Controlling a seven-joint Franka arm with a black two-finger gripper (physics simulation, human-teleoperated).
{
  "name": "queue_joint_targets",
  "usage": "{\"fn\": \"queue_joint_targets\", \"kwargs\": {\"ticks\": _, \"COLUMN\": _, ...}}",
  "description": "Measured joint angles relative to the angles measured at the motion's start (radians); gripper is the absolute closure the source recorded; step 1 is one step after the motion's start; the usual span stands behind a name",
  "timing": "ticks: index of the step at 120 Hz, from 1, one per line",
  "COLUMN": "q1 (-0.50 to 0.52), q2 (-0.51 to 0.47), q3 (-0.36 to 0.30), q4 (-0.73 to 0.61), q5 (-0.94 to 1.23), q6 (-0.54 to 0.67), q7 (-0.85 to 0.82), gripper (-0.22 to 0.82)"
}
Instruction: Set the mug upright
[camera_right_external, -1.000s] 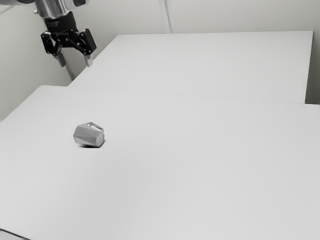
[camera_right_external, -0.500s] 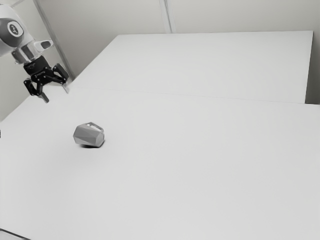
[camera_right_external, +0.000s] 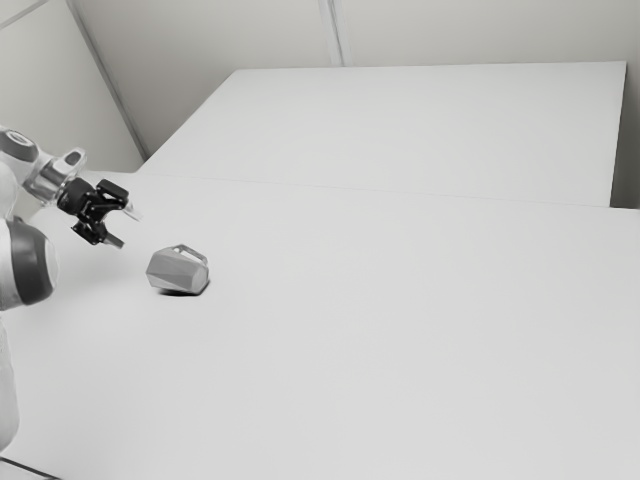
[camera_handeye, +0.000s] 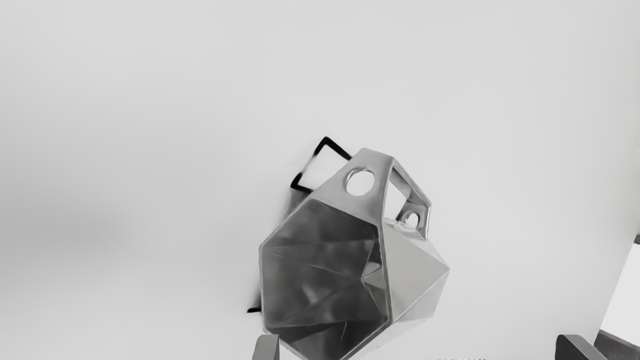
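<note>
Mug (camera_right_external: 177, 271), long axis flat, mouth (camera_handeye: 320, 280) toward arm (camera_right_external: 46, 180)

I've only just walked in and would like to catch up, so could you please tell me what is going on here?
A robot arm is at work at a white table, where a grey mug lies on its side, its handle uppermost. The jaws are open, a short way from the mug's mouth, which faces them. The task is to set the mug upright; at this moment it is neither gripped nor standing.
</note>
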Motion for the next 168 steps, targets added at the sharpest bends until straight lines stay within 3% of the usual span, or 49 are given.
{"fn": "queue_joint_targets", "kwargs": {"ticks": 32, "q1": 0.005, "q2": 0.068, "q3": 0.005, "q4": -0.029, "q5": -0.188, "q6": -0.099, "q7": 0.176, "gripper": 0.00}}
{"fn": "queue_joint_targets", "kwargs": {"ticks": 100, "q1": -0.013, "q2": 0.083, "q3": -0.009, "q4": -0.141, "q5": -0.245, "q6": -0.149, "q7": 0.367, "gripper": 0.01}}
{"fn": "queue_joint_targets", "kwargs": {"ticks": 107, "q1": -0.014, "q2": 0.082, "q3": -0.010, "q4": -0.141, "q5": -0.252, "q6": -0.151, "q7": 0.378, "gripper": 0.09}}
{"fn": "queue_joint_targets", "kwargs": {"ticks": 122, "q1": -0.016, "q2": 0.081, "q3": -0.011, "q4": -0.154, "q5": -0.259, "q6": -0.154, "q7": 0.395, "gripper": 0.40}}
{"fn": "queue_joint_targets", "kwargs": {"ticks": 133, "q1": -0.017, "q2": 0.082, "q3": -0.011, "q4": -0.161, "q5": -0.261, "q6": -0.157, "q7": 0.404, "gripper": 0.56}}
{"fn": "queue_joint_targets", "kwargs": {"ticks": 149, "q1": -0.017, "q2": 0.081, "q3": -0.011, "q4": -0.163, "q5": -0.263, "q6": -0.162, "q7": 0.413, "gripper": 0.68}}
{"fn": "queue_joint_targets", "kwargs": {"ticks": 168, "q1": -0.017, "q2": 0.071, "q3": -0.011, "q4": -0.156, "q5": -0.269, "q6": -0.173, "q7": 0.418, "gripper": 0.74}}
